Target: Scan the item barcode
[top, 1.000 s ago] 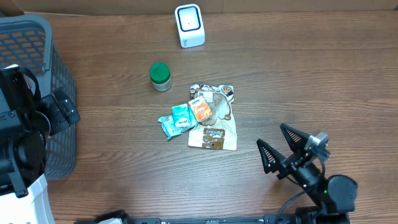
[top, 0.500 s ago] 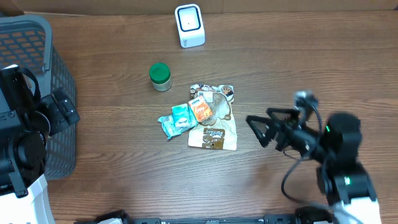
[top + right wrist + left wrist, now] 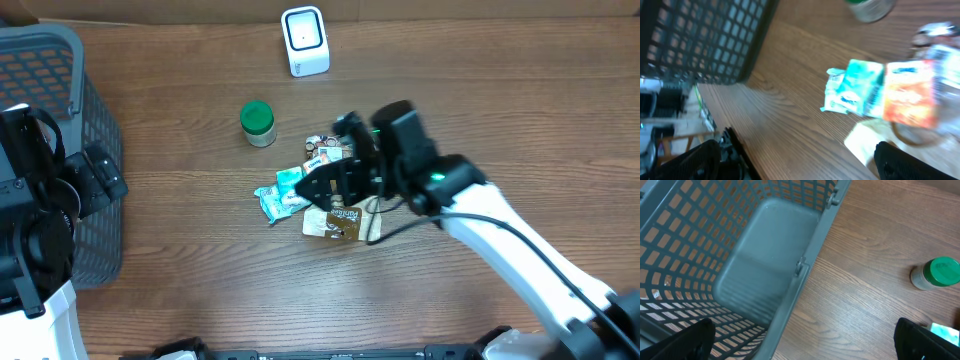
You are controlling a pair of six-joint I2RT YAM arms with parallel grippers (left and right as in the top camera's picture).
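A pile of snack packets lies mid-table: a teal packet (image 3: pixel 283 194) (image 3: pixel 855 87), an orange packet (image 3: pixel 910 92) and a large pouch (image 3: pixel 343 224) (image 3: pixel 871 141) beneath them. The white barcode scanner (image 3: pixel 305 40) stands at the far edge. My right gripper (image 3: pixel 320 160) (image 3: pixel 800 165) hovers over the pile, open, with nothing between its fingers. My left gripper (image 3: pixel 802 342) hangs open over the basket's rim at the far left, holding nothing.
A grey mesh basket (image 3: pixel 70 70) (image 3: pixel 775 255) (image 3: pixel 705 40) fills the left side. A green-lidded jar (image 3: pixel 257 122) (image 3: pixel 937 273) stands left of the pile, between it and the scanner. The right arm's cable trails across the pouch.
My right arm has swung from the table's front right up and leftward, over the packet pile, still open. The left arm and the items have not moved.
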